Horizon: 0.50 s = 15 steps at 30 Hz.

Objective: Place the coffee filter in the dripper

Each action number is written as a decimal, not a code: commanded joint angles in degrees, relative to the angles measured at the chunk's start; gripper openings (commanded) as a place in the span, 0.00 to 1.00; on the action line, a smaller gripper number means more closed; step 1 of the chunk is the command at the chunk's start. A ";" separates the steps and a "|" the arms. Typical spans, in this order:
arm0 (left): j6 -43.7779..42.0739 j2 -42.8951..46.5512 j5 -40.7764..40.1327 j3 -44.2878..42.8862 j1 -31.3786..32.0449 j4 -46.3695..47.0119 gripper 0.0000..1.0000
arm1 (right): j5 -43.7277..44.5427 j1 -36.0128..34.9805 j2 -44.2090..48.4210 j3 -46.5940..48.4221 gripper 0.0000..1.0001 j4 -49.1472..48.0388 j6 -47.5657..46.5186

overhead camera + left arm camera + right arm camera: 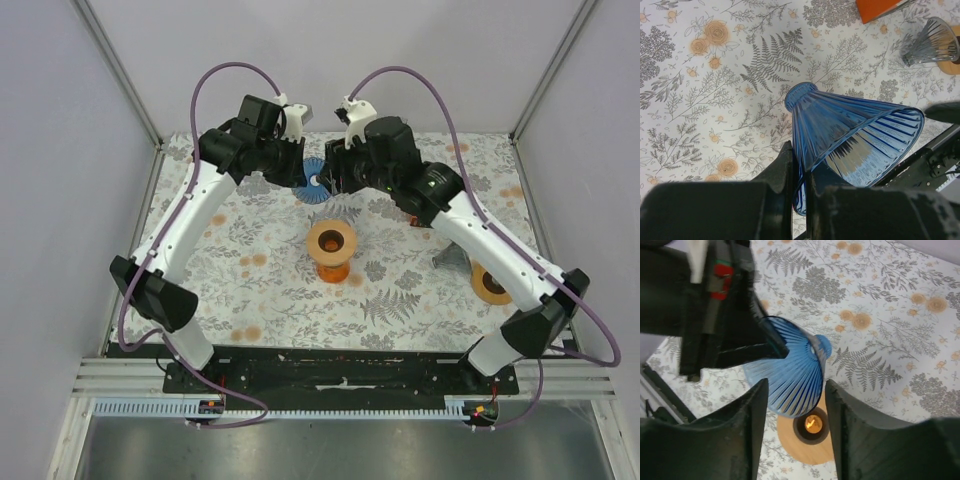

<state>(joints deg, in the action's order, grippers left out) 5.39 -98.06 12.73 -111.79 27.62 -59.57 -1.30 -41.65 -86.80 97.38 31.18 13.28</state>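
Red-green tag [722, 270] on left wrist, too blurred to read. Blue ribbed cone [315, 182] held above floral bench [250, 290], far side, between both wrists. Left fingers [782, 170] pinching its wide rim. Right fingers [752, 430] spread, flanking it, contact unclear. Orange stand [331, 250] mid-bench. Clear ribbed cone [932, 42] beside wooden ring [490, 283], right side, partly under right arm. Blue cone's axis tilted: narrow neck toward bench, wide mouth toward left wrist.
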 commanded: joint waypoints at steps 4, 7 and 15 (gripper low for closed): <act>1.91 4.81 4.32 -0.98 0.07 1.48 0.02 | 6.74 0.16 -9.95 9.83 0.38 5.11 -3.08; 0.94 5.42 3.88 -0.45 0.07 1.30 0.02 | 8.33 0.16 -10.84 10.37 0.09 5.65 -3.61; -4.50 5.60 3.89 -5.27 -0.19 -2.83 0.67 | 7.03 0.86 -9.26 10.89 0.00 13.71 -6.16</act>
<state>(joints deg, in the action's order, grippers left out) 4.54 -95.70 14.70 -111.61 27.57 -61.10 6.09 -42.30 -98.04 105.16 38.17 8.88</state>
